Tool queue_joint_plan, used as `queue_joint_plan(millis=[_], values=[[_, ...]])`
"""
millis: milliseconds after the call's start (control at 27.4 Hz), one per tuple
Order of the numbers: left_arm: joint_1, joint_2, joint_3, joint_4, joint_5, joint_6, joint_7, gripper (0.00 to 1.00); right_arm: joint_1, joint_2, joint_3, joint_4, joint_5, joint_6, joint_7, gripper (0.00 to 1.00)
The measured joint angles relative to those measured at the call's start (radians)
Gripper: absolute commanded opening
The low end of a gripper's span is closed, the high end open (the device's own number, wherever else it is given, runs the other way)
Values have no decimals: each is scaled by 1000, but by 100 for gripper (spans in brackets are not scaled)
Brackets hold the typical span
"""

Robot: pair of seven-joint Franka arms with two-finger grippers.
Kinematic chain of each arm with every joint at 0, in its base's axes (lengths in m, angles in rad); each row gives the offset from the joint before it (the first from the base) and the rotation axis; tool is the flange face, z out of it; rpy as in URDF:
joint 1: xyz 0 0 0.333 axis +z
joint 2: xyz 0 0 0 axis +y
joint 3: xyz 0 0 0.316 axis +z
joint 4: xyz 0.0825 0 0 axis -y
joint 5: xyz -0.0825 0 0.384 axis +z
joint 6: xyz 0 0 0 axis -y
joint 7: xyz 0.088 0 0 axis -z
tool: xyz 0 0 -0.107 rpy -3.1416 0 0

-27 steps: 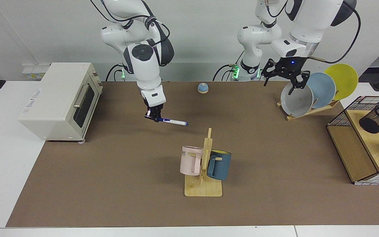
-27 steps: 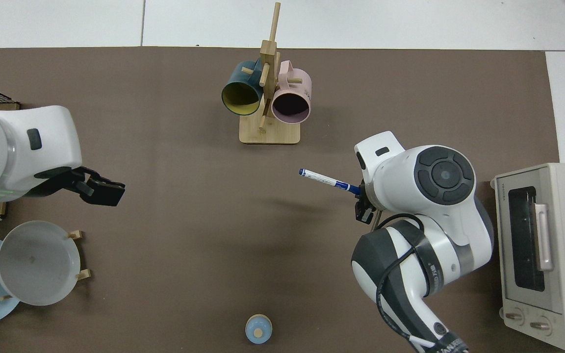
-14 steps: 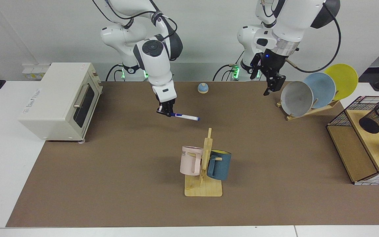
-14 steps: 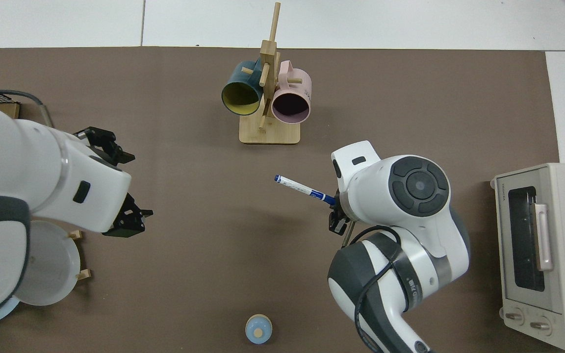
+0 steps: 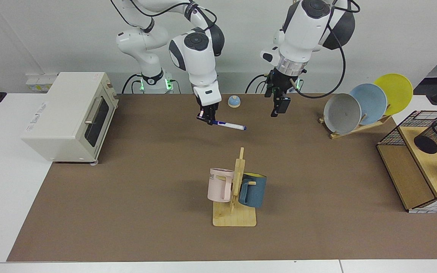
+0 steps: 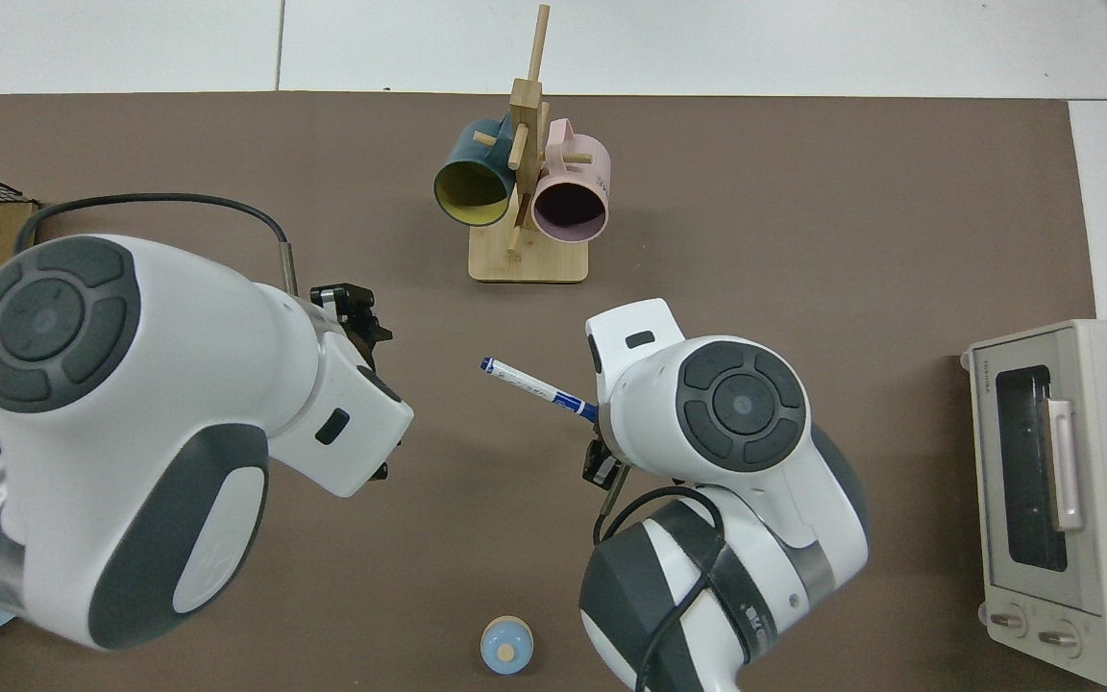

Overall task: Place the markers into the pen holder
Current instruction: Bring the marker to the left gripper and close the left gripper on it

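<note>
Midair, marker [image 5: 227, 124], mug rack [image 5: 235, 197] nearby

A white desk [image 5: 10, 182] carries a brown mat [image 5: 146, 212]. On the mat, a wooden mug rack [image 5: 235, 212] with a pink and a blue mug stands as landmark. Far beyond it sits a small blue knob [image 5: 234, 101]. Toward the toaster oven's [image 5: 70, 113] opposite side are the plate rack [image 5: 355, 127] and the wire-grid basket [image 5: 419, 174].
</note>
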Motion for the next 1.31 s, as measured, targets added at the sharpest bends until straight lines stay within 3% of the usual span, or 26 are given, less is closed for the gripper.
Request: queue_joint_plan(millis=[474,876,985,1241,1314], values=[[-65,38,0,-23,-17,89,5,99,92,0,2,43,-1,-22,0,0],[-73,53,1,-54,-17,101,35,95,101,0,1,64,-2,-32,0,0],[-78,55,1,-66,-17,115,37,83,104,0,1,64,-2,-32,0,0],[-88,56,1,-70,-15,119,37,31,106,0,1,65,-2,-32,0,0],[-88,56,2,-70,-7,119,38,23,106,0,1,65,-2,-32,0,0]])
